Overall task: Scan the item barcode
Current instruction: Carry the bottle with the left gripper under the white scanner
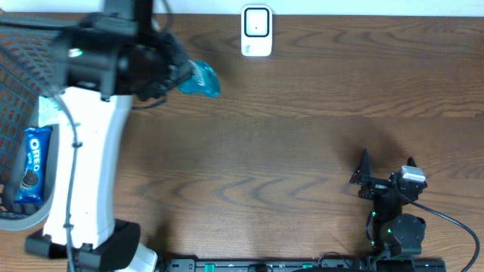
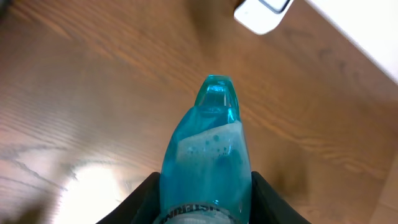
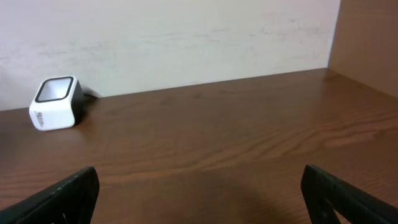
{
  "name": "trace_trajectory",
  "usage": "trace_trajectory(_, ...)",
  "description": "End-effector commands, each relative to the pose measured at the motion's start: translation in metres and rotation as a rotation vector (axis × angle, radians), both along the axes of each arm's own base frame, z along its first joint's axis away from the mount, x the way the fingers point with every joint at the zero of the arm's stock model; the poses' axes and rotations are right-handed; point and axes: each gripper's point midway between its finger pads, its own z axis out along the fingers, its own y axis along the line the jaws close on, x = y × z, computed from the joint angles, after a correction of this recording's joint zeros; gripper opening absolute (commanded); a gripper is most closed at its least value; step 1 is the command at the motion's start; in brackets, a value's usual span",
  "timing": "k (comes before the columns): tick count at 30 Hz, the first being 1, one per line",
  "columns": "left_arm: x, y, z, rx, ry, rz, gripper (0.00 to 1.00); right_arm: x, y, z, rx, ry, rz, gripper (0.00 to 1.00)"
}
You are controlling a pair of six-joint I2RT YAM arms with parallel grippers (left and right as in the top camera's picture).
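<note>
Well, big picture first: a brown wood-grain tabletop [image 1: 287,151] fills the view from above, and across its left side stretches the left arm [image 1: 87,174], white casing low down, black joints up top. Tucked behind that arm, out past the left hand's outer side, sits a dark mesh basket [image 1: 15,83] at the tabletop's edge. Over on the other side, the right hand [image 1: 387,160] sits low by the near edge, well apart from everything. Its two fingers [image 3: 62,196] stand wide apart with only bare wood between them.

Now the action: the left hand [image 1: 181,74] is clamped on a translucent teal bottle [image 2: 208,155], one dark finger [image 2: 137,208] pressing each flank near a printed band at the hand's end. Lovely look from the wrist camera: the bottle juts straight out ahead of the hand, base end leading, liquid with a froth of bubbles inside. It plainly clears the wood.

Down in the basket, behind and to the left of that hand, lies a blue Oreo pack [image 1: 32,165], right alongside the arm. And smallest of all, the white scanner [image 1: 256,30], dark window on its face, stands ahead of the left hand and off to its right, apart from the bottle's base. For the right hand it sits far ahead and to the left, against the pale wall [image 3: 186,37].
</note>
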Motion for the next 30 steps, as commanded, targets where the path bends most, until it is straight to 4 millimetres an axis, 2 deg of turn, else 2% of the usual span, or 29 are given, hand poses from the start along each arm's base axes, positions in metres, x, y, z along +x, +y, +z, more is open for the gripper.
trace_trajectory(1, 0.007, -0.021, -0.022, 0.026, 0.061, 0.078, 0.24, -0.001, -0.005, -0.001, -0.014, 0.007, -0.018, 0.99)
trace_trajectory(7, 0.012, -0.061, -0.067, 0.007, 0.207, 0.18, 0.24, -0.001, -0.005, -0.001, -0.013, 0.007, -0.018, 0.99)
trace_trajectory(15, 0.015, -0.094, -0.129, 0.035, 0.359, 0.43, 0.24, -0.001, -0.005, -0.001, -0.014, 0.007, -0.018, 0.99)
trace_trajectory(23, 0.021, -0.098, -0.177, 0.087, 0.433, 0.648, 0.24, -0.001, -0.005, -0.001, -0.013, 0.007, -0.018, 0.99)
trace_trajectory(30, 0.02, -0.102, -0.205, 0.1, 0.49, 0.773, 0.24, -0.001, -0.005, -0.001, -0.013, 0.007, -0.018, 0.99)
